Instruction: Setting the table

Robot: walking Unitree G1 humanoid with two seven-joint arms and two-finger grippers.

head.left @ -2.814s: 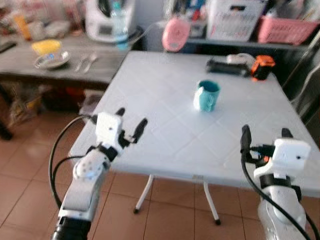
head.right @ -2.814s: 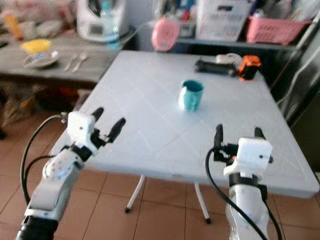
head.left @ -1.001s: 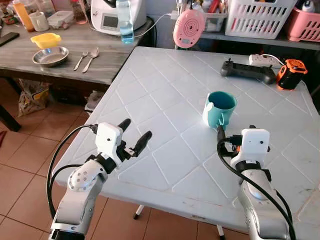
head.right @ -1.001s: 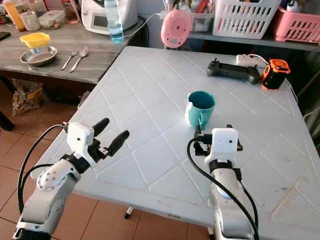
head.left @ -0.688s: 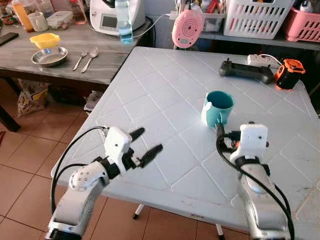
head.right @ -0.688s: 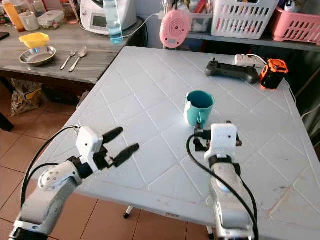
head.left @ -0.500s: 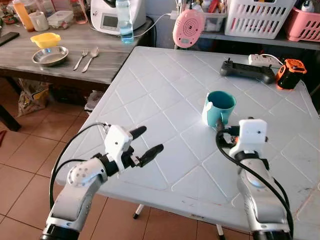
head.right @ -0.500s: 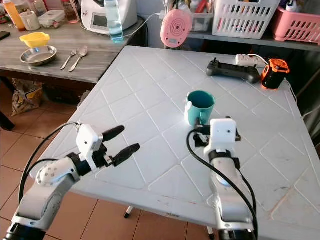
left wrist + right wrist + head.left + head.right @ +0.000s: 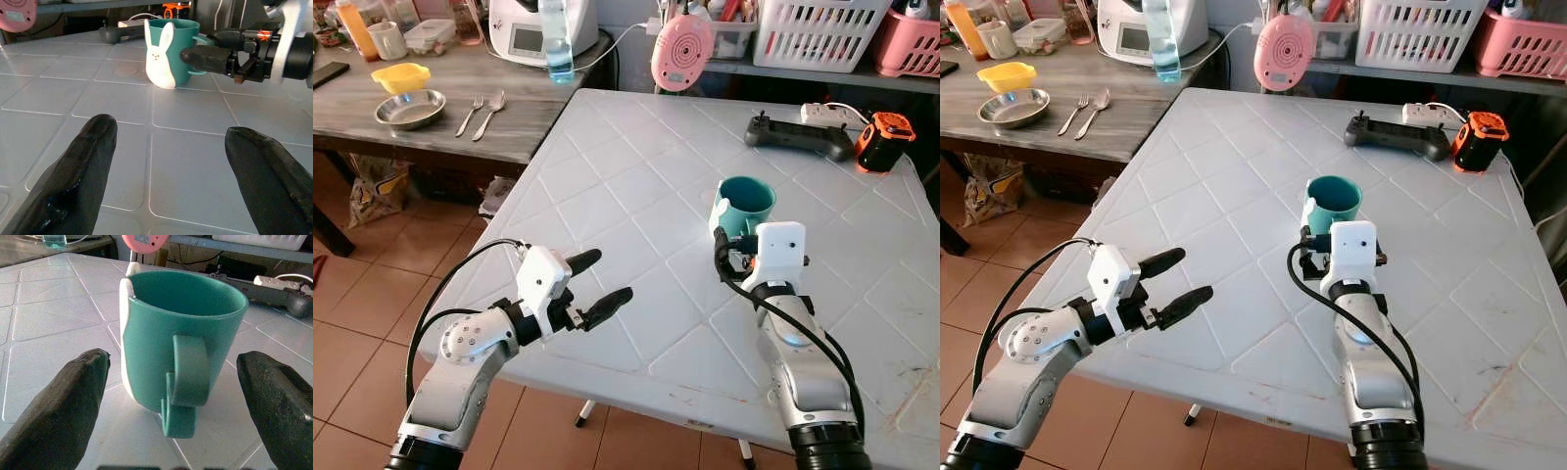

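Fingers of the right gripper stand wide apart, one at each lower corner of the right wrist view, with the teal ceramic mug with a white rabbit figure on its side framed between them and its handle turned straight toward the camera. Nothing is gripped yet; the spread looks set to take the mug's body or handle once the arm closes in. In the left eye view this gripper sits just below centre-right of the frame, right next to the near side of the mug, though its fingertips are hidden behind the white wrist housing.

The left gripper is also wide open and empty, hovering over the near left part of the white plastic folding table with a diamond-embossed top, lower left of the frame, well apart from the mug; it seems to be waiting.

Further out, a black handheld controller and a small orange-and-black device lie at the upper right. On the grey wooden side table, upper left, rest a round steel plate, a yellow bowl, and a fork and spoon, likely the remaining pieces for the setting.
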